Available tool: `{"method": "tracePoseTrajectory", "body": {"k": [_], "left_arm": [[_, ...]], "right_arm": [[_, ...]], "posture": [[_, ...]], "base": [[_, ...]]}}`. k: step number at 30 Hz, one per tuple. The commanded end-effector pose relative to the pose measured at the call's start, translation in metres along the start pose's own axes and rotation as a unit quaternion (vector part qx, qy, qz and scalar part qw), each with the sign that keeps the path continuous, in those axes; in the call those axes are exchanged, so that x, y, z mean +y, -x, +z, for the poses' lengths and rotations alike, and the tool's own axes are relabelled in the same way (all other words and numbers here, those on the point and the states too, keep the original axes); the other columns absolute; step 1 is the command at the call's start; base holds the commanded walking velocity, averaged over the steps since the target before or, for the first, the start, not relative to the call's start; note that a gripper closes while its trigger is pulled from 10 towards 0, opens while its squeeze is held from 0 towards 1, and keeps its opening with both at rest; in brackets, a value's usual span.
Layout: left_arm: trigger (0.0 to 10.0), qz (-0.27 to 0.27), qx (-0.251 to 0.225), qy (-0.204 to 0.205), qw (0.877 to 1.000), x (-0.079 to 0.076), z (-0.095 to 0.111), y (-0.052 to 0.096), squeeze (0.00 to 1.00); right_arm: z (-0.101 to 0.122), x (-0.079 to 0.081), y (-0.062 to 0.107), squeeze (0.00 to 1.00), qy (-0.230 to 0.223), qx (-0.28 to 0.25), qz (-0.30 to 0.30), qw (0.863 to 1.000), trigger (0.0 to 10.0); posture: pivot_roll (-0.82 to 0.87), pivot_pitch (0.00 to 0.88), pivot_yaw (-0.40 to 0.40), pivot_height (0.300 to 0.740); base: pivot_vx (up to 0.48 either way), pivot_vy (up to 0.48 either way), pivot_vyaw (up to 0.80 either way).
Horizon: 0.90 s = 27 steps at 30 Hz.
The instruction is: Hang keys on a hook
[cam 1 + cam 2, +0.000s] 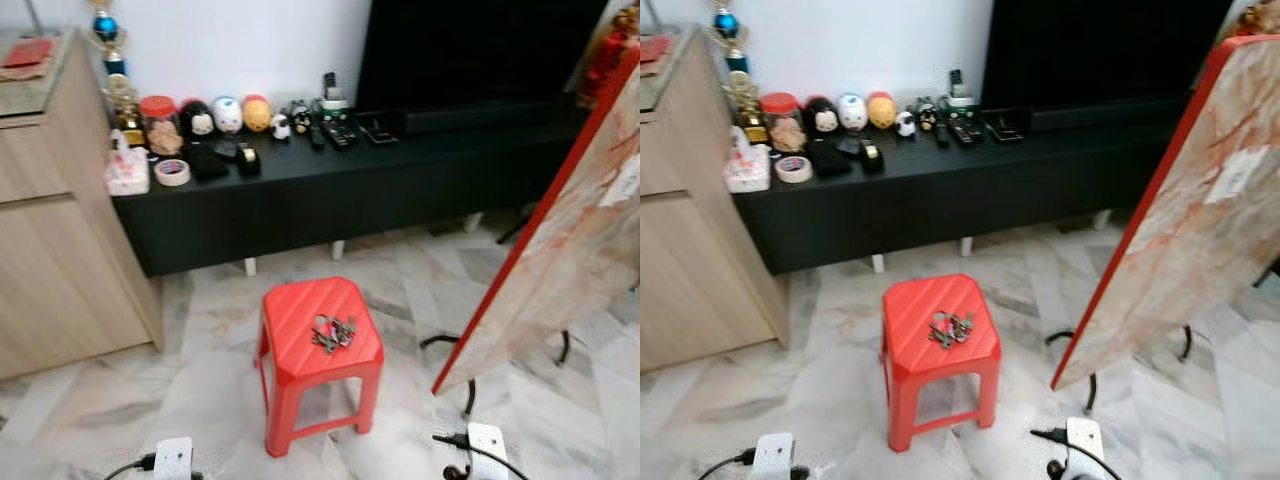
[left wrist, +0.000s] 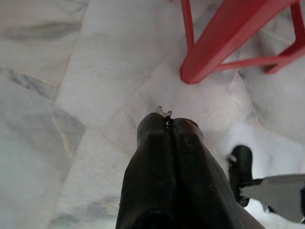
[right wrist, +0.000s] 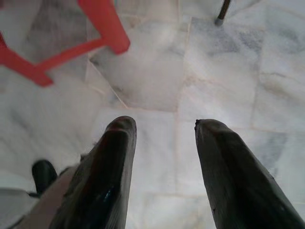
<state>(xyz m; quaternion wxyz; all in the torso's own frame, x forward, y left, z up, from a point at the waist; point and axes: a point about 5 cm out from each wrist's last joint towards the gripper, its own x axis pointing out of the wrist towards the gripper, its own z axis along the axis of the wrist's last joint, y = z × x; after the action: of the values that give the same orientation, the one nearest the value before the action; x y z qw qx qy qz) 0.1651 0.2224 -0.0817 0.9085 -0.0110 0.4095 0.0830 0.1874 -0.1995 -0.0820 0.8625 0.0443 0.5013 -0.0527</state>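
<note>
Your bunch of grey metal keys (image 1: 333, 333) lies on the seat of the small red plastic stool (image 1: 300, 318), a little toward the seat's right edge and roughly midway between its front and back edges. The stool stands on the pale marble-tiled floor (image 1: 200, 400) in front of the long, low black cabinet (image 1: 330, 195).

Your left gripper (image 2: 169, 125) hangs low over the floor with its two black fingers pressed together, a small shiny object between their tips; one red stool leg stands just beyond its tips. Your right gripper (image 3: 164, 125) also hangs above the tiles, its fingers spread wide apart and holding nothing, with the stool's legs and crossbars ahead of it.

Along the cabinet's top you see a red-lidded jar (image 1: 160, 122), a row of small round toy figures (image 1: 228, 114), a roll of tape (image 1: 172, 172) near the left end and a few dark remotes (image 1: 338, 131). A light wooden cupboard (image 1: 50, 220) stands at the cabinet's left end. To the right, a red-edged marbled board (image 1: 570, 230) leans tilted on a dark stand.
</note>
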Motion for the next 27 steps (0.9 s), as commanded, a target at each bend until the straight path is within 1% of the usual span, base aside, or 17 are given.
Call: {"method": "tracePoseTrajectory", "body": {"k": [1,10,15,27], "left_arm": [[10.0,-0.011,0.002,-0.009,1.000,-0.004,-0.001,0.000,0.00],[10.0,-0.016,-0.009,-0.014,1.000,-0.003,0.005,-0.002,0.00],[10.0,-0.019,-0.017,-0.016,1.000,-0.005,0.013,-0.004,0.00],[10.0,-0.025,-0.039,-0.017,0.999,-0.009,0.023,-0.006,0.00]], "right_arm": [[-0.002,-0.004,0.001,0.00,-0.011,0.000,-0.005,1.000,10.0],[-0.002,-0.003,0.001,0.00,-0.015,-0.003,-0.006,1.000,10.0],[-0.002,-0.003,0.001,0.00,-0.018,-0.004,-0.005,1.000,10.0],[-0.002,-0.003,0.000,0.00,-0.018,-0.005,-0.005,1.000,10.0]], "posture": [[0.06,0.000,-0.077,0.740],[0.06,0.000,-0.072,0.740],[0.06,0.000,-0.073,0.740],[0.06,0.000,-0.076,0.740]], "base": [[0.000,-0.274,0.00],[0.000,-0.345,0.00],[0.000,-0.398,0.00],[0.000,-0.398,0.00]]}}
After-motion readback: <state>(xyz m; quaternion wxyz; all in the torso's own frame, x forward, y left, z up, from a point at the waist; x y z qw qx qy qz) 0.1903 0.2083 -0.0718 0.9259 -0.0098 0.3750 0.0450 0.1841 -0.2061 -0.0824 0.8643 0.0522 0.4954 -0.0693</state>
